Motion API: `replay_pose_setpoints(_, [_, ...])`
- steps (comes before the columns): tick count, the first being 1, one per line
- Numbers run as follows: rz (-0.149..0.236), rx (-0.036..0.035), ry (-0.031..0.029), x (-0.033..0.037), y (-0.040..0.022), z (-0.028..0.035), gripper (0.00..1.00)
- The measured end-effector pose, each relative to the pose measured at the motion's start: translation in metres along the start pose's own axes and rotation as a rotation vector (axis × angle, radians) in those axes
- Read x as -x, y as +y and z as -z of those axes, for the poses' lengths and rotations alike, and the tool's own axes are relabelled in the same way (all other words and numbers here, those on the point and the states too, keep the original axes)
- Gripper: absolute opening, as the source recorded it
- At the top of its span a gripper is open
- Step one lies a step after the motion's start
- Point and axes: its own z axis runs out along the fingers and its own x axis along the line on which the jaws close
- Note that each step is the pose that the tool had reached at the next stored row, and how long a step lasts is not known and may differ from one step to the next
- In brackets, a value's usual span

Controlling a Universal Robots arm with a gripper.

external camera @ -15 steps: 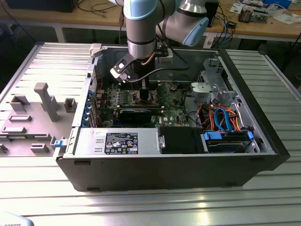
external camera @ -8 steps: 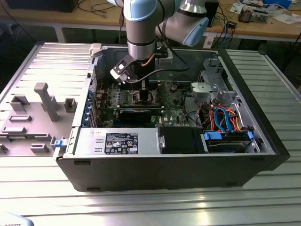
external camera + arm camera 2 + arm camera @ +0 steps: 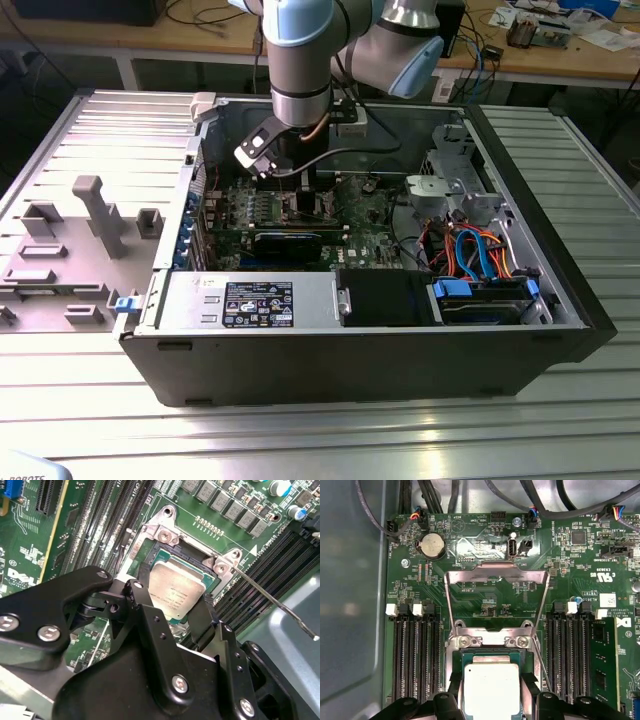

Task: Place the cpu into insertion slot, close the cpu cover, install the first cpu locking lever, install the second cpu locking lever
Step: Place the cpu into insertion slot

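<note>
Hand astride the cpu
Parted to about the cpu's width, grip or mere flanking I cannot tell; cpu lies flat in the insertion slot, the cpu cover swung open off it, a thin lever jutting beside

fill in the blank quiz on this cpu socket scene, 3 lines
1. The gripper hangs over the cpu, whose metal top faces ___.
2. The cpu cover is ___, swung back off the insertion slot.
3. The circuit board is ___ in colour.

Missing words: up; open; green
</note>
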Motion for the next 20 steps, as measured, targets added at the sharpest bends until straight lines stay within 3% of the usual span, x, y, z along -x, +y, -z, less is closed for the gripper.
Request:
replay_pose_setpoints(4, [-0.002, 0.0002, 0.0035, 0.0016, 0.0, -0.001, 0.54])
replay_pose_setpoints(15, [-0.004, 0.0002, 0.003, 0.0031, 0.0, -0.001, 0.54])
replay_pose_setpoints(20, [-0.004, 0.0003, 0.0031, 0.0031, 0.0, -0.001, 0.62])
